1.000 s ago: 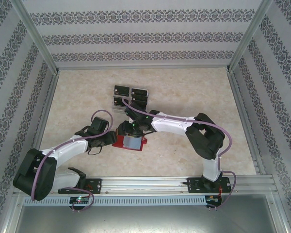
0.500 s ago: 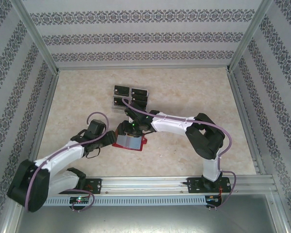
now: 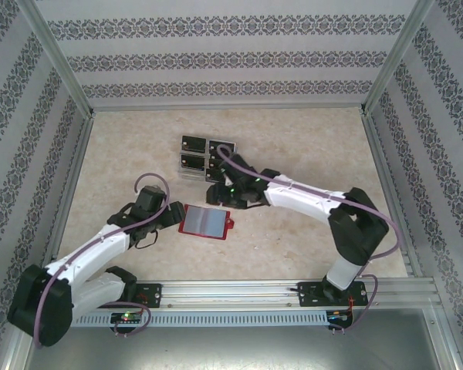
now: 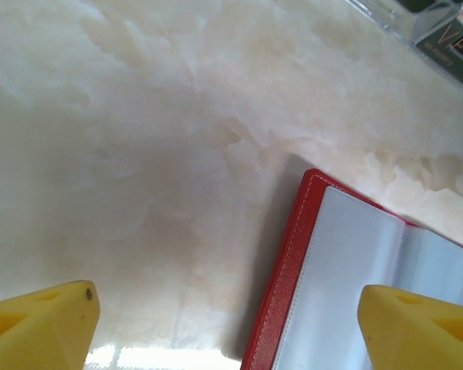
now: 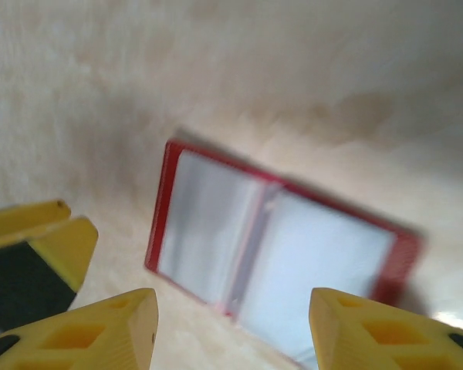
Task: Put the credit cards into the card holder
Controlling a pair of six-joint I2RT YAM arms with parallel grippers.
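Currently card holder (image 3: 204,222) open flat, red w/ greyish sleeves (image 4: 347,270).

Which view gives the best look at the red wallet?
Top external: the whole wallet lies open and sharp, edge to edge. Left wrist crops it to one red-edged corner; right wrist has it nearly whole but blurred.

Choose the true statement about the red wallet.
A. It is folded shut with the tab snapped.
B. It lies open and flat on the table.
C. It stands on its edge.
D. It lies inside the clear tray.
B: the wallet lies spread flat on the table, with its pale inner pockets facing up.
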